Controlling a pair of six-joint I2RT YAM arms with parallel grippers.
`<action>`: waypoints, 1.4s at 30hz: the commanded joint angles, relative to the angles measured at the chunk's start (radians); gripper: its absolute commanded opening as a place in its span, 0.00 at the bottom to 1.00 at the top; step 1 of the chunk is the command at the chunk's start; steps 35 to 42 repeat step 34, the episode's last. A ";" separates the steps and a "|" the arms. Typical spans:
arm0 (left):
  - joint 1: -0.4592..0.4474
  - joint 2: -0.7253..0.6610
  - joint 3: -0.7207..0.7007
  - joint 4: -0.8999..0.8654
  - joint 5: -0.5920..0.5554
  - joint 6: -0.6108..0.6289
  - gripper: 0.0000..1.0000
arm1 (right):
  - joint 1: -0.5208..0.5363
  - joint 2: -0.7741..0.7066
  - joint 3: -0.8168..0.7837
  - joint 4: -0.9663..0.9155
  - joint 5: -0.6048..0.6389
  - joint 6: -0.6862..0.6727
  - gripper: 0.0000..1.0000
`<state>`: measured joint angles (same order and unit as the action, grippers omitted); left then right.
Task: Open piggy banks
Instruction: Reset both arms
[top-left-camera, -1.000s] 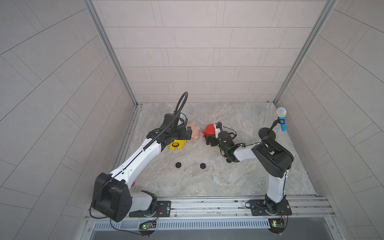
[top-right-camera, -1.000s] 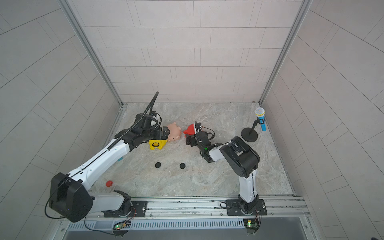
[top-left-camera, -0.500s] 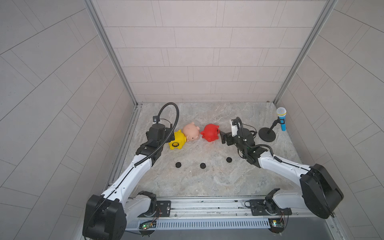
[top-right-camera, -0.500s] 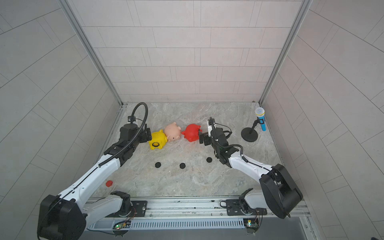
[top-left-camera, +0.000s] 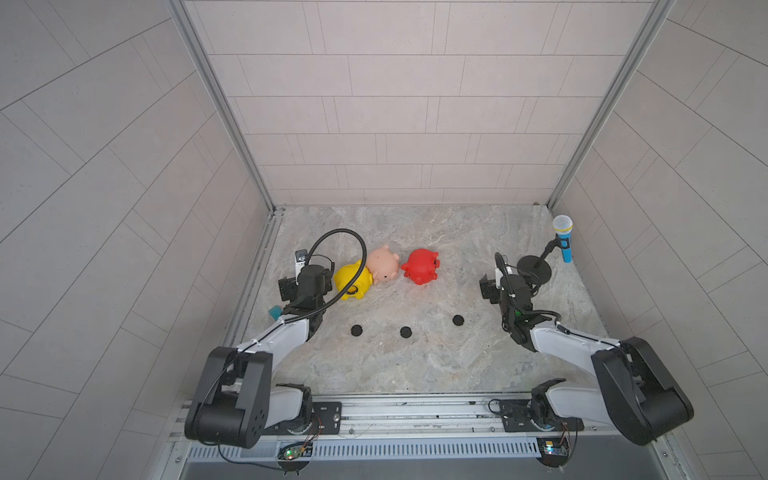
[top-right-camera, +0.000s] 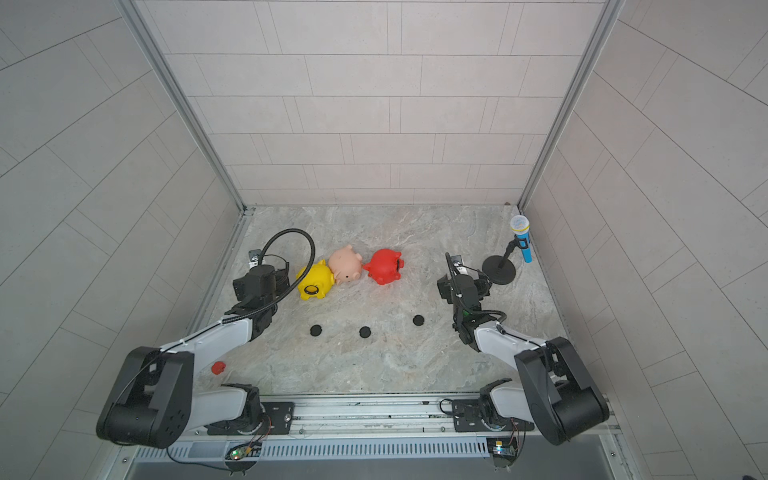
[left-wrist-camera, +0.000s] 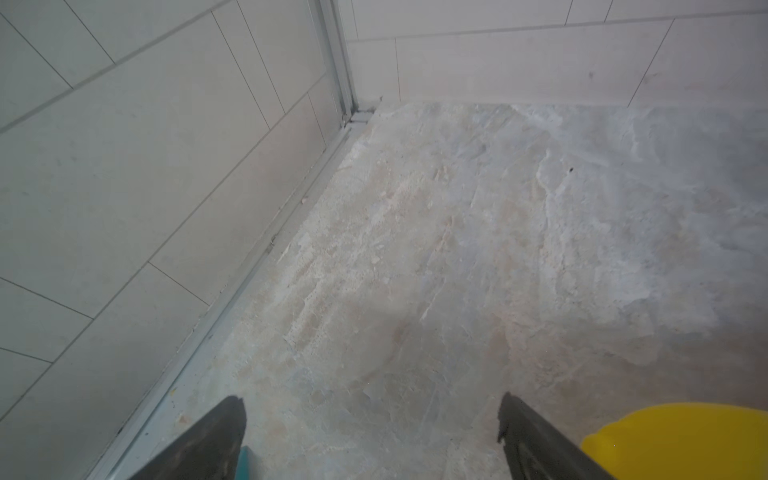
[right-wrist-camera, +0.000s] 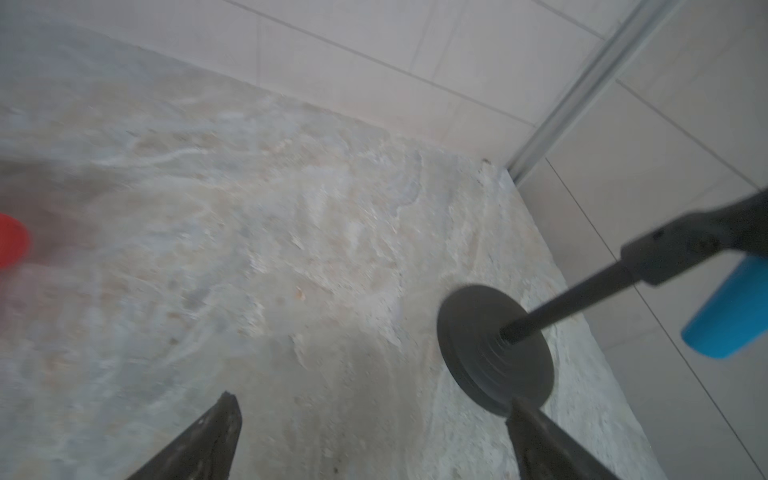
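Three piggy banks lie in a row on the stone floor in both top views: yellow (top-left-camera: 353, 282), pale pink (top-left-camera: 383, 268) and red (top-left-camera: 420, 267). The yellow one lies on its side with a round belly hole (top-right-camera: 312, 289) showing. Three black round plugs (top-left-camera: 356, 330) (top-left-camera: 405, 332) (top-left-camera: 458, 320) lie loose in front of them. My left gripper (top-left-camera: 307, 278) (left-wrist-camera: 372, 409) is open and empty, just left of the yellow pig (left-wrist-camera: 681, 440). My right gripper (top-left-camera: 505, 286) (right-wrist-camera: 374, 403) is open and empty, well right of the red pig (right-wrist-camera: 10, 241).
A blue toy microphone (top-left-camera: 563, 239) on a black stand (top-left-camera: 534, 268) is at the back right, its base (right-wrist-camera: 494, 345) close to my right fingers. A teal bit (top-left-camera: 274, 311) lies by the left wall, a small red piece (top-right-camera: 218, 367) at the front left.
Both grippers have drawn back from the pigs, the left toward the left wall, the right toward the microphone stand. A third black plug now lies in full view on the floor. The pigs lie free.
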<state>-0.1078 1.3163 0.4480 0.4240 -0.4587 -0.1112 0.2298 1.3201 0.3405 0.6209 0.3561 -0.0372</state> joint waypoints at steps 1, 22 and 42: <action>0.043 0.018 -0.064 0.236 0.091 -0.010 1.00 | -0.071 0.033 -0.035 0.224 -0.053 0.016 1.00; 0.100 0.268 -0.055 0.504 0.435 0.111 1.00 | -0.200 0.247 0.020 0.339 -0.210 0.069 1.00; 0.100 0.268 -0.052 0.491 0.437 0.111 1.00 | -0.195 0.251 0.028 0.328 -0.233 0.057 1.00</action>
